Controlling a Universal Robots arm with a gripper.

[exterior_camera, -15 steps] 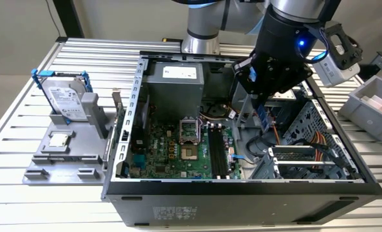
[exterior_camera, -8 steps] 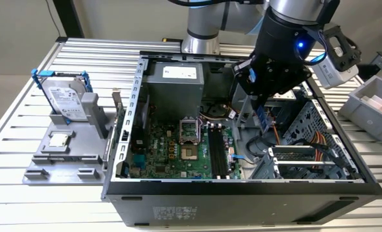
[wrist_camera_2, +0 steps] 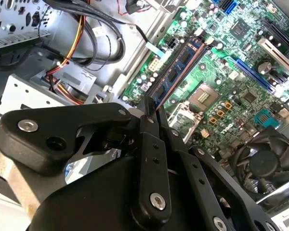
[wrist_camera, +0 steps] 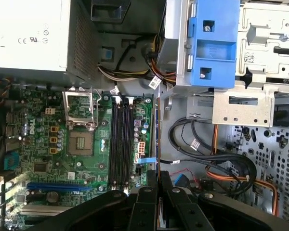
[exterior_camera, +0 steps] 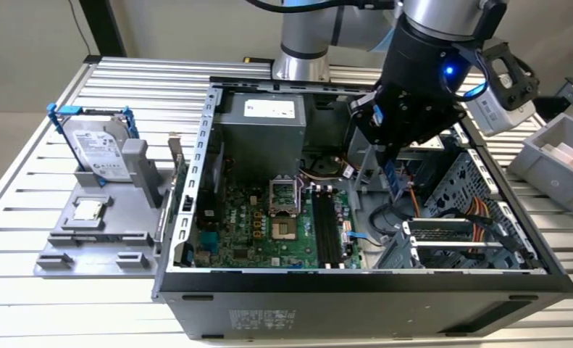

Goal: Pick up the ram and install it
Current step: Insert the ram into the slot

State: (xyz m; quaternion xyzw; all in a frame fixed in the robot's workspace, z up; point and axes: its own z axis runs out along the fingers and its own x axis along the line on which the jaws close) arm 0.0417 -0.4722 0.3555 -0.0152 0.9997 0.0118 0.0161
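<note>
The gripper (exterior_camera: pixel 390 162) hangs inside the open computer case (exterior_camera: pixel 364 304), beside the motherboard (wrist_camera: pixel 86 159). It is just to the exterior view's right of the black memory slots (wrist_camera: pixel 120 139), with loose cables (wrist_camera: pixel 221 155) close on its other side. Its fingers are clamped on the ram (wrist_camera_2: pixel 179 71), a thin blue-green stick with black chips, held on edge above the case floor.

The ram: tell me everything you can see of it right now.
The ram is a thin, narrow blue circuit-board stick with a row of black chips along one face. The gripper is shut on the middle of one long edge, so the stick juts out to both sides of the fingertips. It hangs inside the open computer case, near the motherboard's edge, beside the empty black slots and not seated in one. Nothing else appears to touch it.
</note>
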